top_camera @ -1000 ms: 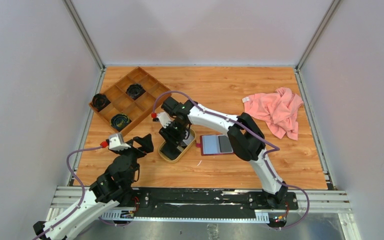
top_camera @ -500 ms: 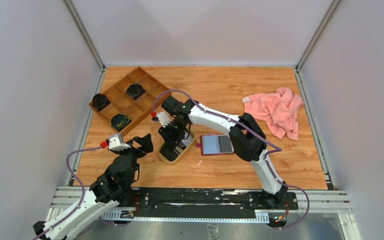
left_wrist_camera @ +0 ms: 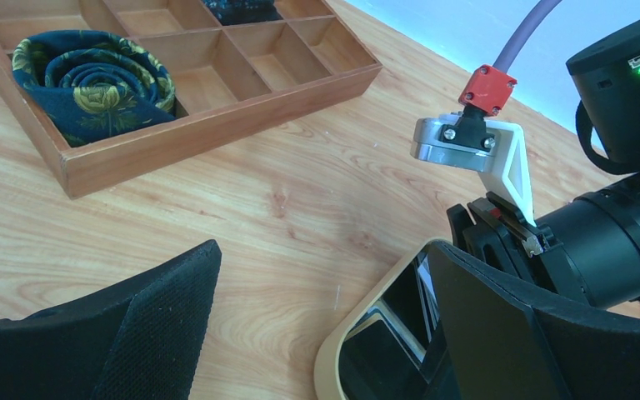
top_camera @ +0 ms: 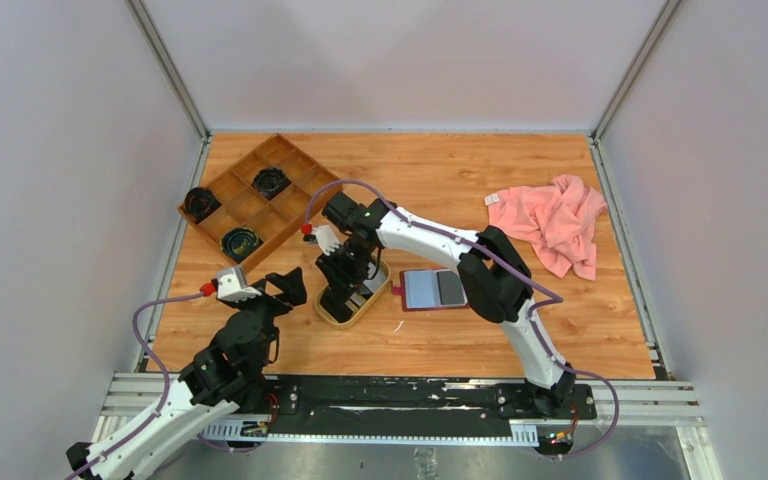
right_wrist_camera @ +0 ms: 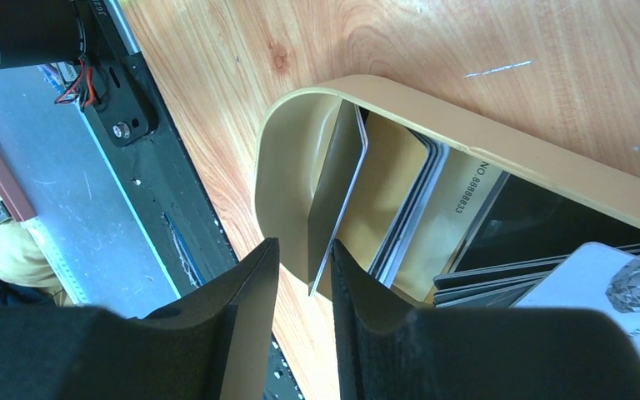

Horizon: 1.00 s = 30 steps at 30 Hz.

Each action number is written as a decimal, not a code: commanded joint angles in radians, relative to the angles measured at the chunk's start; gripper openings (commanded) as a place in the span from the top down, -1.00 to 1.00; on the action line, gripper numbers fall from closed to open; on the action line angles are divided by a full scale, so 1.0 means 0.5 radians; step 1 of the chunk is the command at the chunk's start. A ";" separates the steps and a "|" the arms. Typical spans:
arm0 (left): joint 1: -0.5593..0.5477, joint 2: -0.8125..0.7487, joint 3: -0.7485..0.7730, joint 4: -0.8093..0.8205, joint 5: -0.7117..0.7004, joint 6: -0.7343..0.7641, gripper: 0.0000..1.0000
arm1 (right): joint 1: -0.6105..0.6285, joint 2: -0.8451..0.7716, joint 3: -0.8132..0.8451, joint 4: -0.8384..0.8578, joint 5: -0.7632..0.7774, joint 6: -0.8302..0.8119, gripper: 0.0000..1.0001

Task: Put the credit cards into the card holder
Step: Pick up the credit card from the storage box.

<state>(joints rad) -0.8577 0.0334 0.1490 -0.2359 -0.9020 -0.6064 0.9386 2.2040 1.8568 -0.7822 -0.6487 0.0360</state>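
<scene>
The credit cards lie in an oval tan tray [top_camera: 334, 316]; several lie flat or lean in a stack [right_wrist_camera: 542, 271]. One grey card [right_wrist_camera: 338, 187] stands on edge at the tray's rounded end. My right gripper [right_wrist_camera: 303, 250] points down over it, its jaws narrowly apart. The card's upper edge rests against one finger [right_wrist_camera: 358, 292], with a gap to the other. The dark red card holder [top_camera: 434, 289] lies open just right of the tray, its grey-blue inside up. My left gripper [left_wrist_camera: 325, 250] hovers wide open and empty at the tray's left rim [left_wrist_camera: 333, 358].
A brown compartmented wooden box [top_camera: 255, 195] with rolled dark ties [left_wrist_camera: 92, 71] stands at the back left. A pink cloth [top_camera: 552, 222] lies crumpled at the right. The right arm's forearm hangs over the card holder's right side.
The right gripper's jaws have narrowed around the upright card and shifted slightly toward the tray's near end. The left arm has not moved.
</scene>
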 commanded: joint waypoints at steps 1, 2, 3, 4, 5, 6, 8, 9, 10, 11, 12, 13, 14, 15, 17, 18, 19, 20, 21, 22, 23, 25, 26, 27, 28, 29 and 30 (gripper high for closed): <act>0.007 -0.018 -0.026 -0.025 -0.086 -0.045 -0.99 | 0.038 0.053 -0.026 -0.059 -0.073 0.046 0.35; 0.007 -0.018 -0.026 -0.029 -0.086 -0.047 -0.99 | 0.037 0.058 -0.026 -0.059 -0.070 0.047 0.36; 0.007 -0.019 -0.027 -0.029 -0.086 -0.048 -0.99 | 0.037 0.060 -0.026 -0.059 -0.057 0.047 0.37; 0.007 -0.020 -0.026 -0.028 -0.088 -0.048 -0.99 | 0.039 0.062 -0.024 -0.057 -0.041 0.047 0.37; 0.006 -0.021 -0.026 -0.030 -0.089 -0.048 -0.99 | 0.037 0.064 -0.026 -0.057 -0.020 0.042 0.40; 0.007 -0.023 -0.026 -0.031 -0.089 -0.048 -0.99 | 0.040 0.065 -0.026 -0.056 0.004 0.043 0.41; 0.006 -0.021 -0.025 -0.028 -0.089 -0.048 -0.99 | 0.039 0.065 -0.024 -0.057 0.033 0.040 0.47; 0.005 -0.021 -0.026 -0.030 -0.087 -0.048 -0.99 | 0.040 0.064 -0.023 -0.056 0.045 0.039 0.51; 0.006 -0.021 -0.028 -0.031 -0.089 -0.048 -0.99 | 0.040 0.062 -0.021 -0.055 0.056 0.037 0.56; 0.007 -0.021 -0.027 -0.033 -0.089 -0.048 -0.99 | 0.040 0.062 -0.018 -0.055 0.065 0.034 0.63; 0.006 -0.021 -0.027 -0.031 -0.087 -0.048 -0.99 | 0.040 0.059 -0.017 -0.057 0.075 0.030 0.72; 0.007 -0.021 -0.026 -0.033 -0.089 -0.048 -0.99 | 0.039 0.054 -0.012 -0.056 0.090 0.023 0.82; 0.006 -0.021 -0.027 -0.034 -0.087 -0.050 -0.99 | 0.037 0.047 -0.011 -0.056 0.100 0.018 0.90; 0.006 -0.023 -0.025 -0.034 -0.089 -0.051 -0.99 | 0.035 0.040 -0.008 -0.057 0.110 0.010 0.98; 0.007 -0.024 -0.027 -0.037 -0.086 -0.048 -0.99 | 0.027 0.019 -0.005 -0.056 0.129 -0.011 0.99; 0.007 -0.024 -0.025 -0.035 -0.086 -0.048 -0.99 | 0.020 0.006 -0.005 -0.057 0.129 -0.017 1.00; 0.007 -0.024 -0.026 -0.034 -0.086 -0.048 -0.99 | 0.011 -0.006 -0.005 -0.056 0.122 -0.025 1.00; 0.005 -0.024 -0.026 -0.034 -0.086 -0.048 -0.99 | 0.001 -0.018 -0.004 -0.055 0.114 -0.032 1.00; 0.006 -0.024 -0.023 -0.034 -0.086 -0.047 -0.99 | -0.010 -0.027 -0.005 -0.056 0.103 -0.041 0.99; 0.007 -0.024 -0.022 -0.034 -0.086 -0.045 -0.99 | -0.021 -0.033 -0.006 -0.056 0.098 -0.051 1.00; 0.006 -0.025 -0.020 -0.032 -0.081 -0.039 -0.99 | -0.035 -0.040 -0.006 -0.055 0.091 -0.060 1.00; 0.006 -0.029 -0.019 -0.018 -0.066 -0.015 -0.98 | -0.065 -0.045 -0.010 -0.057 0.054 -0.107 1.00; 0.007 -0.032 -0.016 0.000 -0.045 0.014 -0.98 | -0.078 -0.045 -0.008 -0.062 0.028 -0.137 1.00; 0.007 -0.039 -0.015 0.026 0.003 0.053 -0.97 | -0.095 -0.043 -0.008 -0.068 -0.016 -0.166 1.00; 0.007 -0.047 -0.012 0.052 0.056 0.099 -0.97 | -0.115 -0.040 -0.010 -0.072 -0.071 -0.192 1.00; 0.007 -0.049 -0.011 0.075 0.114 0.132 -0.97 | -0.132 -0.038 -0.013 -0.077 -0.134 -0.226 1.00; 0.007 -0.048 -0.010 0.099 0.177 0.147 -0.97 | -0.147 -0.036 -0.014 -0.089 -0.193 -0.272 1.00</act>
<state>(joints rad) -0.8577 0.0257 0.1490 -0.2375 -0.8787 -0.5812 0.9104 2.2223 1.8568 -0.7853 -0.6514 -0.0097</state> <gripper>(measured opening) 0.989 0.012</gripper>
